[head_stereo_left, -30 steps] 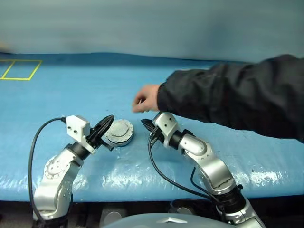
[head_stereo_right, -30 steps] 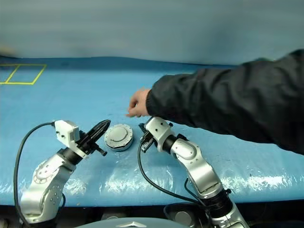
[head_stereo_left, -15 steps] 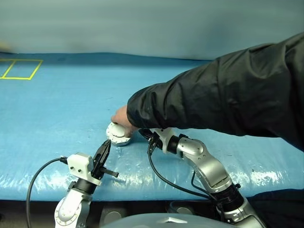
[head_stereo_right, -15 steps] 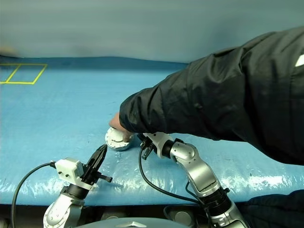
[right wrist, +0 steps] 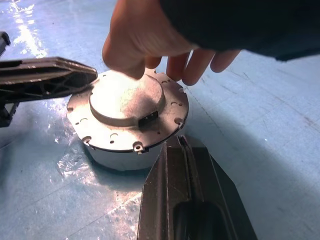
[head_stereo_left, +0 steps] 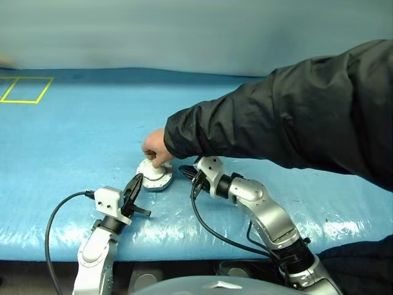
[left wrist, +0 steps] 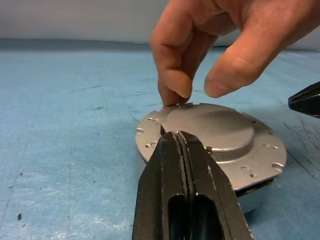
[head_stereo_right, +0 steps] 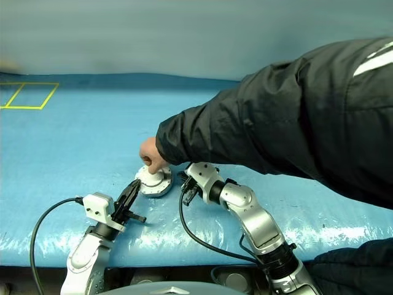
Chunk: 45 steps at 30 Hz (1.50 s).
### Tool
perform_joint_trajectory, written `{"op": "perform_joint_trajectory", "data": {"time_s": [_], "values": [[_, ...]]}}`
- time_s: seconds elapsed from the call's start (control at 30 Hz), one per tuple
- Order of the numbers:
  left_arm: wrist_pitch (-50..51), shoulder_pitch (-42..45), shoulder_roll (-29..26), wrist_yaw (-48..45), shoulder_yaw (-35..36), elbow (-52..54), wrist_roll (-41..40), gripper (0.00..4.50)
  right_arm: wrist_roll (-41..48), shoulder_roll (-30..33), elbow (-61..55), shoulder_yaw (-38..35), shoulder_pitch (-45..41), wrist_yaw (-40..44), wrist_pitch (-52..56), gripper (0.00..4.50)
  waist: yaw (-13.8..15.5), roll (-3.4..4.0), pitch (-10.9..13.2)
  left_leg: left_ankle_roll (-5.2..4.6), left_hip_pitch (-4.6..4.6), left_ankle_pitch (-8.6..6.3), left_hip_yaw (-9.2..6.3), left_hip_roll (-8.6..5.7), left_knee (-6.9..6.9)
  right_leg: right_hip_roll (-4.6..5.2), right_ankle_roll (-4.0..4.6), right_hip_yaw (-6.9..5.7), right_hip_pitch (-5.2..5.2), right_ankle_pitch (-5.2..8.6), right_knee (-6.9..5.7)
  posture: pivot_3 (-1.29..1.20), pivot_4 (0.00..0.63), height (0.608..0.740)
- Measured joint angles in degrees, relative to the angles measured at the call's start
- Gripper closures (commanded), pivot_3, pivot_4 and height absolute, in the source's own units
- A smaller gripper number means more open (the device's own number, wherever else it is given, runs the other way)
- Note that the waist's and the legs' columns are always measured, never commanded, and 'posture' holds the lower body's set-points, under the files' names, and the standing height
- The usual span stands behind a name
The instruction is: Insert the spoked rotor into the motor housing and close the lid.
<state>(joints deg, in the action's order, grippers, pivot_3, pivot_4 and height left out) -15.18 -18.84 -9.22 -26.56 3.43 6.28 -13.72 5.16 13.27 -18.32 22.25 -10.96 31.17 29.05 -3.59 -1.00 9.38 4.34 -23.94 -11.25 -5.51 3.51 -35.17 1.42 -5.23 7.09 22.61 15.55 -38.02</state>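
Item: motor housing (head_stereo_left: pixel 155 179), lid (right wrist: pixel 127 103) lying shut on it, sitting on bench (head_stereo_left: pixel 73 129) between two closed, empty claws. Left claw (head_stereo_left: pixel 134 184) and right claw (head_stereo_left: pixel 186 170) flanking it closely; person's hand (head_stereo_left: pixel 155 147) pinching its top.

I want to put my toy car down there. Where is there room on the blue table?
The far left of the table, between the yellow square and the round metal case, is bare. So is the far strip beyond the person's sleeve. It is crowded around the case: the person's hand touches its lid, with the left gripper and right gripper close beside.
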Motion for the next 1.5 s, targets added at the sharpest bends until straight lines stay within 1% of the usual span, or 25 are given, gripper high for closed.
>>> {"op": "perform_joint_trajectory", "data": {"time_s": [0.13, 0.27, 0.43, 0.5, 0.63, 0.77, 0.9, 1.3, 1.5], "values": [[-4.05, 2.04, -0.59, -2.74, 1.78, -5.45, -2.06, 4.48, -0.01, -0.1, -0.01, -0.14, 0.78, -0.2, -0.19, 4.5, 0.0, 0.01, -0.01, 0.0, 0.06, 0.0, 0.0, 0.0, -0.01, 0.0, 0.0, 0.01, -0.07, 0.0, 0.0, 0.0, 0.15, 0.74], [-7.96, 1.69, -1.62, -5.97, 3.54, -10.24, -3.76, 4.48, -0.07, -0.23, 0.01, -0.14, 1.56, -0.47, -0.27, 4.5, -0.25, 0.01, -0.01, 0.0, 0.08, 0.0, 0.01, 0.01, -0.02, 0.0, 0.0, 0.02, -0.07, 0.0, -0.02, 0.0, 0.15, 0.74], [-11.22, -0.11, -2.12, -7.18, 6.23, -10.96, -5.52, 4.48, -0.03, -0.49, 0.0, -0.33, 1.87, -1.15, -0.92, 4.5, -0.24, 0.01, -0.01, 0.0, 0.07, 0.0, 0.01, 0.01, 0.0, 0.0, 0.0, 0.02, -0.06, 0.0, -0.01, 0.0, 0.15, 0.74], [-11.54, -1.84, -1.91, -6.15, 7.43, -9.66, -5.96, 4.48, -0.01, -0.7, -0.05, -0.42, 1.86, -1.25, -1.2, 4.5, -0.22, -0.01, -0.02, 0.0, 0.07, 0.0, 0.01, 0.01, 0.0, 0.01, 0.0, 0.02, -0.07, 0.0, 0.0, 0.0, 0.15, 0.74], [-11.68, -7.14, -1.03, -4.34, 7.9, -2.11, -6.55, 4.48, 0.02, -0.82, -0.07, -0.45, 1.94, -1.38, -1.35, 4.5, -0.23, -0.04, -0.02, 0.0, 0.06, 0.0, 0.01, 0.01, 0.03, 0.02, 0.02, 0.03, -0.06, 0.01, 0.05, 0.0, 0.15, 0.74], [-11.41, -9.16, -1.06, -3.19, 7.78, 0.9, -6.42, 4.48, 0.03, -0.98, -0.06, -0.45, 1.94, -1.39, -1.51, 4.5, -0.15, -0.05, -0.02, 0.01, 0.07, 0.0, 0.01, 0.01, -0.01, 0.02, 0.04, 0.02, -0.02, 0.02, 0.04, 0.0, 0.15, 0.74], [-10.44, -9.09, -1.12, -2.34, 6.98, 3.14, -5.89, 4.48, 0.03, -1.32, -0.06, -0.44, 2.2, -1.4, -2.05, 4.5, -0.21, -0.05, -0.02, 0.01, 0.08, -0.01, 0.02, 0.01, -0.01, 0.02, 0.04, 0.03, 0.04, 0.03, 0.06, 0.0, 0.15, 0.74], [-7.62, -6.45, -1.13, 0.12, 5.34, 3.28, -4.32, 4.48, -0.03, -1.64, -0.06, -0.42, 2.84, -1.57, -2.5, 4.5, -0.27, -0.04, -0.02, 0.01, 0.05, 0.0, 0.02, 0.02, 0.06, 0.01, 0.05, 0.02, -0.02, 0.03, 0.04, 0.0, 0.15, 0.74], [-6.14, -6.5, -0.49, 2.89, 5.3, 5.52, -4.16, 4.48, -0.03, -1.7, -0.06, -0.41, 2.96, -1.54, -2.85, 4.5, -0.21, -0.04, -0.02, 0.01, 0.05, 0.0, 0.02, 0.02, 0.07, 0.01, 0.05, 0.02, -0.02, 0.03, 0.05, 0.0, 0.15, 0.74]]}}
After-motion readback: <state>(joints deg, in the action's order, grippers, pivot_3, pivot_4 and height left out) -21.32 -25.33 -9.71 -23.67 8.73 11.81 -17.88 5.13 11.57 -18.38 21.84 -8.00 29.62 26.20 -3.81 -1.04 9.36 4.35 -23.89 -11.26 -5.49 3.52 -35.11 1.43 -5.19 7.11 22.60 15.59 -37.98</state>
